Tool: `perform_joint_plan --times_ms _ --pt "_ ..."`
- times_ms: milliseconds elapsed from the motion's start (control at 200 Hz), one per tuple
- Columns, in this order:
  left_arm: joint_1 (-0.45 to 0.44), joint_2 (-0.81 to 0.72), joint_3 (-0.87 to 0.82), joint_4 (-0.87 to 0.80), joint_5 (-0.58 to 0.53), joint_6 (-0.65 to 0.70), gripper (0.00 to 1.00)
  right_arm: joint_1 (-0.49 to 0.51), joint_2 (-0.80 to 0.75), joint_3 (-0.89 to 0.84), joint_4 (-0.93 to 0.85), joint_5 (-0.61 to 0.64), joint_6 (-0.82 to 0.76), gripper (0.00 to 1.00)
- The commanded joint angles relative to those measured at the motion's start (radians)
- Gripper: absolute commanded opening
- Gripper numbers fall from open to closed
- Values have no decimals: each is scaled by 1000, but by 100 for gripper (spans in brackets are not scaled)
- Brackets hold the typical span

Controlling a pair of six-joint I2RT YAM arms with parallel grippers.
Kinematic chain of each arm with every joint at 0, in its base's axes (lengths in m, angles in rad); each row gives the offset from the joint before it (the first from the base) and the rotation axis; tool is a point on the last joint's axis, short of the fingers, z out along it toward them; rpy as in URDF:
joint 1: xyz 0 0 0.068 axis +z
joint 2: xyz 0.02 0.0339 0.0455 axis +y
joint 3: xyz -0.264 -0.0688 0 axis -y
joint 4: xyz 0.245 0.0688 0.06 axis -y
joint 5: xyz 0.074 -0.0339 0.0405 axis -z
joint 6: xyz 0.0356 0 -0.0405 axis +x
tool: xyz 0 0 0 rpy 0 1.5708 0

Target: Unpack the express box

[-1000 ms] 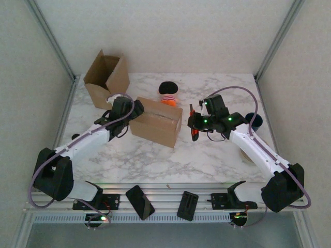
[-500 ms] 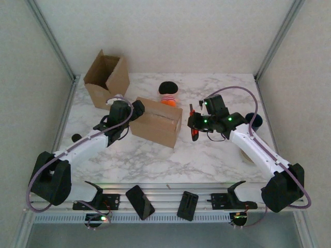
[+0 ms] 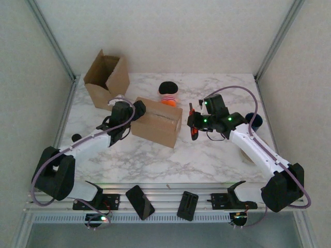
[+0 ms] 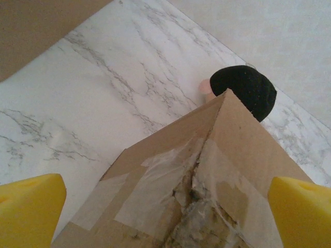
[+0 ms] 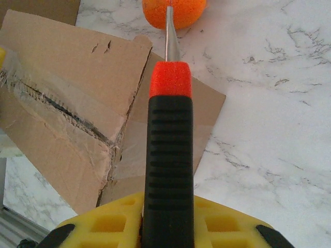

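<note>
the taped box (image 3: 156, 122) lies mid table (image 3: 155, 157), long axis left to right. the left pincer (image 3: 133, 110) gapes wide around its left end. the right pincer (image 3: 193, 124), clamped on a knife (image 5: 167, 155), hangs just right of it.

Taped box (image 3: 156, 122) blocks mid-table; marble (image 3: 155, 160) in front lies open.

Both arms stretch forward and inward; the left claw (image 3: 137, 108) gapes wide, the right claw (image 3: 194, 126) is clamped on a knife (image 5: 168, 155).
</note>
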Motion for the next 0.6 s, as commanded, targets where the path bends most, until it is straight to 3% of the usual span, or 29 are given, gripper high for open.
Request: perform_joint_plan --times_ms 0,486,596 --pt "6 18 -22 58 -8 -3 100 7 3 -10 20 -18 7 0" --pt "6 85 -44 27 -41 -31 100 19 -15 -28 23 -33 19 0" --pt "6 87 -63 16 -46 -34 100 20 -27 -39 36 -92 33 0"
